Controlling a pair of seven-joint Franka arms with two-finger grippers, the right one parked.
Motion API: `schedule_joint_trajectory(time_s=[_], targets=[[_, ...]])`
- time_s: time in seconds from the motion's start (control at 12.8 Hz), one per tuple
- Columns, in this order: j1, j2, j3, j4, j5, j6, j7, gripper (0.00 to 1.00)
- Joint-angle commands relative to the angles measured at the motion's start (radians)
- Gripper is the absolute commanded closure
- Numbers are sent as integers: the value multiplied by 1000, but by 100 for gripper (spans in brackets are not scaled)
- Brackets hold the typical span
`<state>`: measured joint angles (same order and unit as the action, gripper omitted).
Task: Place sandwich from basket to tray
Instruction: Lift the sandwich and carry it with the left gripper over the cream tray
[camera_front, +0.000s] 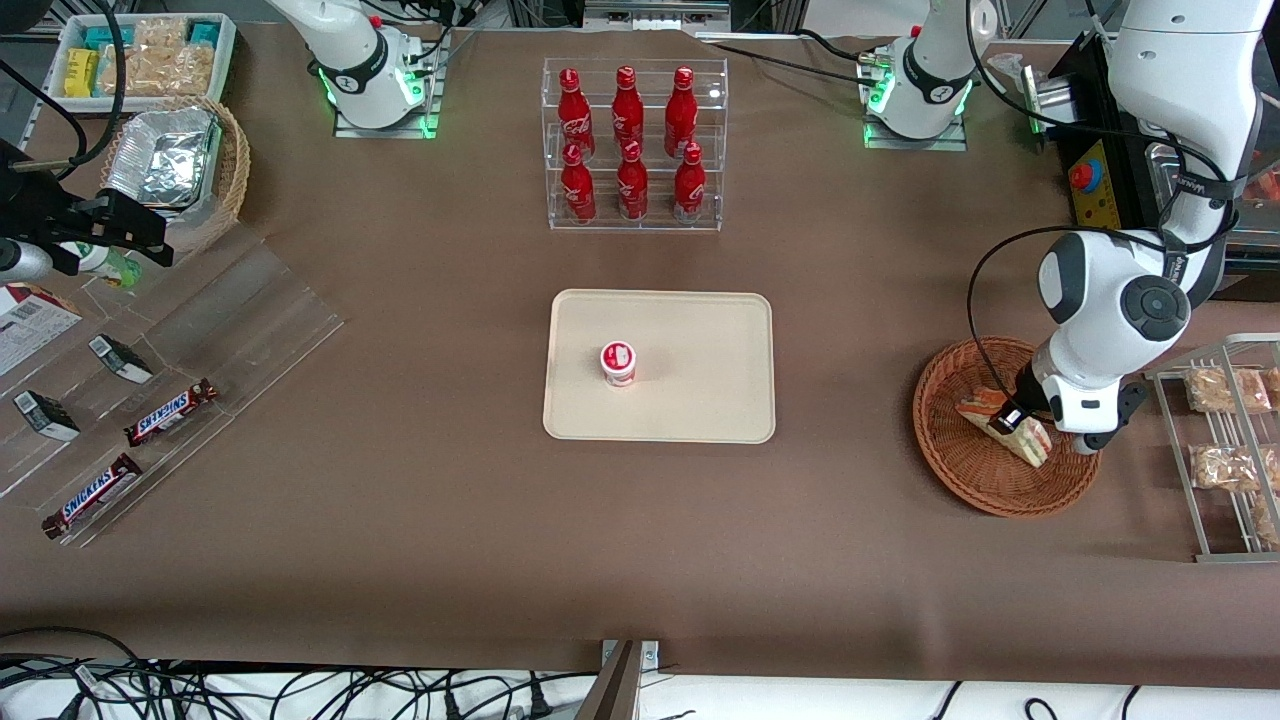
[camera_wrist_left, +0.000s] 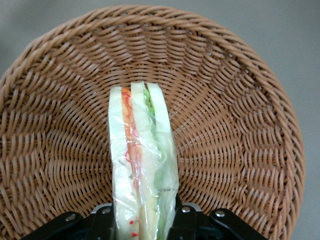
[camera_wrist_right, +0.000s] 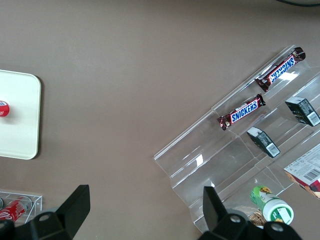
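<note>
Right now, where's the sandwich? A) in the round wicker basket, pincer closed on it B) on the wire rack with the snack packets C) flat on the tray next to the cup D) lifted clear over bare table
A: the sandwich stands in the basket, and the pincer grips it between both fingers; the tray holds only a small cup.
</note>
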<state>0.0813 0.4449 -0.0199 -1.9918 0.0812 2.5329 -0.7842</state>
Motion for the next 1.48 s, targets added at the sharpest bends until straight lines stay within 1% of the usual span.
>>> schedule_joint_trajectory(time_s=[0.0, 0.23, 0.47, 0.7, 0.86, 1.17, 1.41], targets=[[6, -58, -14, 62, 34, -141, 19, 100], [-2, -121, -35, 151, 34, -320, 112, 100], [-5, -127, -122, 313, 34, -550, 140, 100], [-8, -126, -199, 435, 19, -707, 203, 100], [-8, -126, -276, 461, 15, -733, 203, 100], [-23, -114, -426, 466, 15, -734, 183, 100], [-99, -103, -442, 466, 19, -727, 203, 100]])
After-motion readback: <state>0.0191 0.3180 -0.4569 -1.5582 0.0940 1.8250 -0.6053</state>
